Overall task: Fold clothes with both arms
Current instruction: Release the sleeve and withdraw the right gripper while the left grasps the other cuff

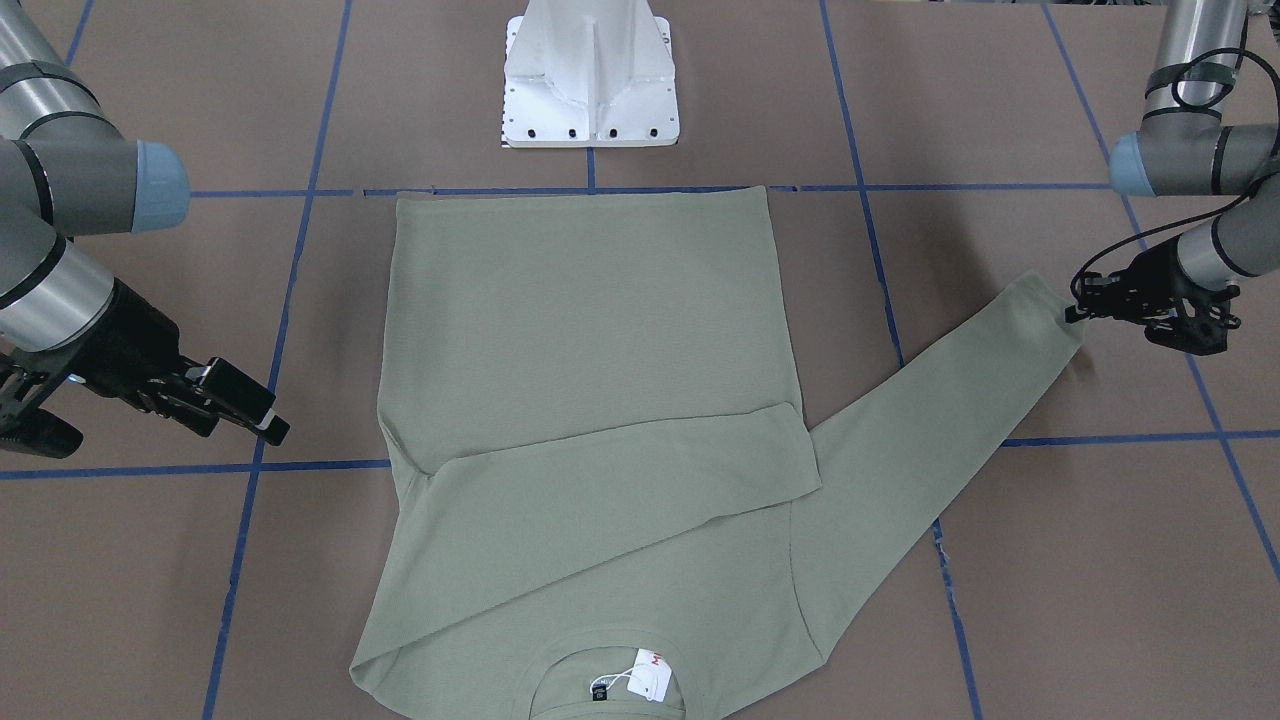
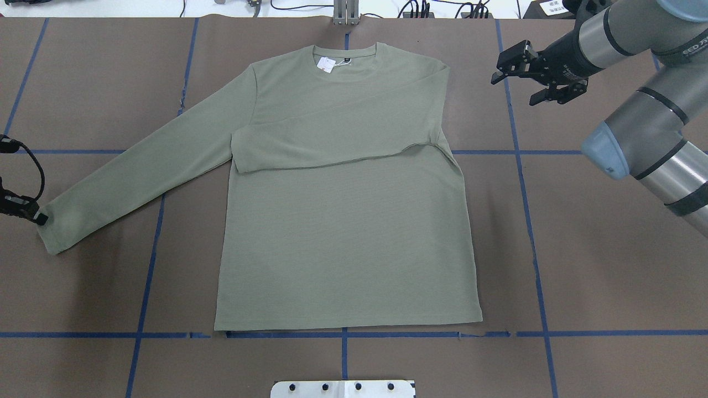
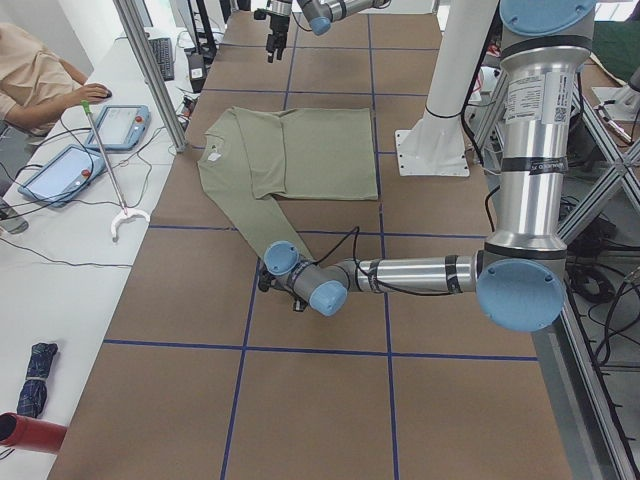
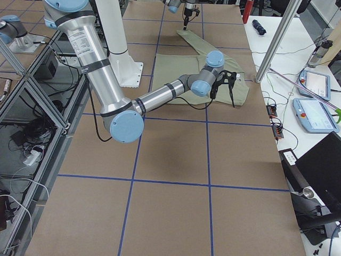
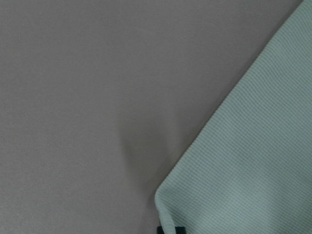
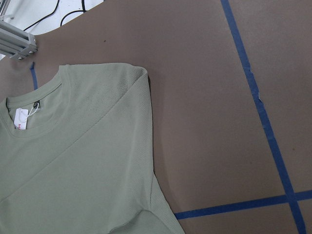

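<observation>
Fingertips of the left gripper (image 2: 37, 217) touch the cuff (image 2: 52, 235) of the outstretched sleeve (image 2: 144, 171) of the shirt (image 2: 343, 237), right at the cuff's outer edge. The jaws are pinched on the fabric, not just resting vs. it. The overhead cam cuts most of the gripper off, and the left wrist cam shows only a black sliver at the cuff corner, w/ the cuff lying flat. The left arm (image 1: 1190, 60) comes in from beyond that cuff.

The right gripper (image 2: 519, 87) hovers off the shirt's opposite shoulder (image 2: 437, 66), clear of the fabric, jaws spread wide w/ nothing between them. The right arm (image 2: 636, 119) bends back away from the shirt.

The shirt, a sage-green long-sleeve knit, lies flat on the brown-paper table (image 2: 608, 276), which is marked w/ blue tape lines (image 2: 528, 221). Its collar (image 2: 345, 62) is at the end farthest from the white pedestal base (image 1: 590, 80). The hem stops just short of that base, along a tape line. A white hang tag (image 2: 326, 65) sits inside the collar. The other sleeve (image 2: 332, 141), on the right gripper's side, is folded across the chest, its end reaching approx. the far armpit. The outstretched sleeve angles out from the shirt body toward the hem side, flat on the table.
</observation>
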